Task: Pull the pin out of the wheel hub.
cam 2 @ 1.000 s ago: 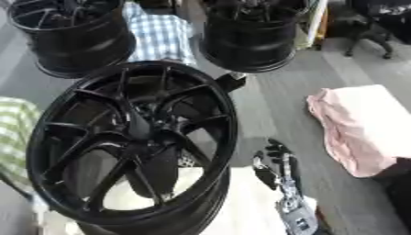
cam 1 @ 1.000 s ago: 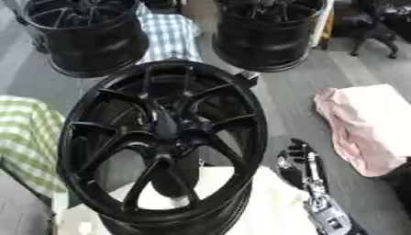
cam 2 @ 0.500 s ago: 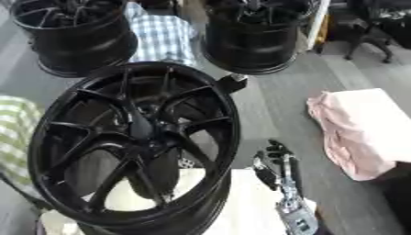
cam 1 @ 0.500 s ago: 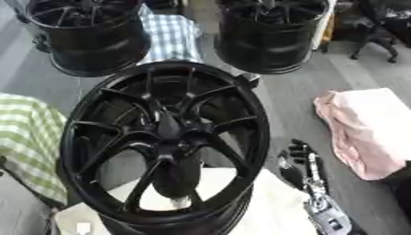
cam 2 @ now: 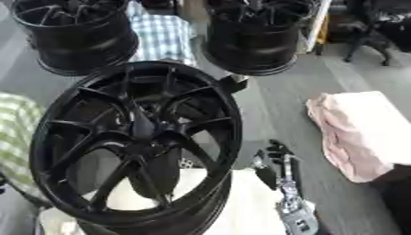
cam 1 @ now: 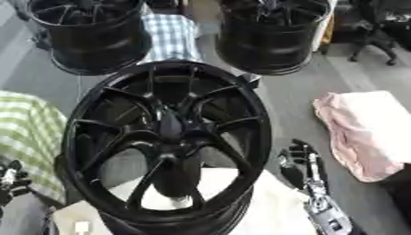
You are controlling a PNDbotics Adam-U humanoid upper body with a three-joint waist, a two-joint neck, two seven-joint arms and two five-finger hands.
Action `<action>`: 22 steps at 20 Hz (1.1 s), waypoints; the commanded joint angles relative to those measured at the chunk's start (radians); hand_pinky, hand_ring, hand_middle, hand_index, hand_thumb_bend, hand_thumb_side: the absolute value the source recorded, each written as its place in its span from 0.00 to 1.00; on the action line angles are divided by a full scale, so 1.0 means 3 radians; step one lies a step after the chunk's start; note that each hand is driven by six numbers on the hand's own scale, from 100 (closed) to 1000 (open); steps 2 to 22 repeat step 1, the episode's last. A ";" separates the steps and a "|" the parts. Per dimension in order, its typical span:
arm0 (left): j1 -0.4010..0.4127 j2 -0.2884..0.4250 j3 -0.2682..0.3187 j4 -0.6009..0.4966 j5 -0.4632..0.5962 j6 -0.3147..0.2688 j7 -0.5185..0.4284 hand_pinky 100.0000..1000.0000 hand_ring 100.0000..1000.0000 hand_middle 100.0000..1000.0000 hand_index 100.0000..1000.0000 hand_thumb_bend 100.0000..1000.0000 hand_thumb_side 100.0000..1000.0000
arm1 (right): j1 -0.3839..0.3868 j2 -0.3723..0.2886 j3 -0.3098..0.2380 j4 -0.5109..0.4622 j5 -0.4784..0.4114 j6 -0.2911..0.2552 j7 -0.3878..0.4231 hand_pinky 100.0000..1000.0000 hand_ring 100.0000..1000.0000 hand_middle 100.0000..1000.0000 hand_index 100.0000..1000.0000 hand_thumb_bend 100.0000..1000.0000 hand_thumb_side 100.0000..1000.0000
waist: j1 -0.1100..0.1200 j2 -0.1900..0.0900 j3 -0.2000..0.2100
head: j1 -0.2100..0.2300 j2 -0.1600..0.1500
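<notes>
Black wheel hub (cam 1: 169, 142) sits dead centre, face up, on a white sheet (cam 1: 265, 206). Pin not discernible. Right hand (cam 1: 301, 160) at 4 o'clock, just beside the rim, fingers relaxed and apart, holding nothing. Left hand (cam 1: 9, 176) at 8 o'clock, fingers unclear. Pink cloth (cam 1: 365, 128) at 3 o'clock.

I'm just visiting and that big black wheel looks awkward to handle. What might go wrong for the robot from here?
The wheel lies flat, face up, so a tug at its middle might tip or shift it. The right hand waits beside the rim, not yet on the wheel, and could catch a spoke on the way in. I cannot make out the pin against the black hub, so the hand might grasp the wrong spot.
</notes>
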 commanded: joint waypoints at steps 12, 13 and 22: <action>-0.0018 0.0102 -0.0035 -0.0007 0.0008 -0.0011 0.0040 0.65 0.61 0.57 0.75 0.18 0.58 | -0.0051 -0.0035 0.0002 -0.0042 -0.0017 0.0010 -0.0003 0.72 0.70 0.65 0.82 0.00 0.13 | 0.0005 -0.0016 0.0008 | -0.0009 0.0018; -0.0018 0.0102 -0.0035 -0.0007 0.0008 -0.0011 0.0040 0.65 0.61 0.57 0.75 0.18 0.58 | -0.0051 -0.0035 0.0002 -0.0042 -0.0017 0.0010 -0.0003 0.72 0.70 0.65 0.82 0.00 0.13 | 0.0005 -0.0016 0.0008 | -0.0009 0.0018; -0.0018 0.0102 -0.0035 -0.0007 0.0008 -0.0011 0.0040 0.65 0.61 0.57 0.75 0.18 0.58 | -0.0051 -0.0035 0.0002 -0.0042 -0.0017 0.0010 -0.0003 0.72 0.70 0.65 0.82 0.00 0.13 | 0.0005 -0.0016 0.0008 | -0.0009 0.0018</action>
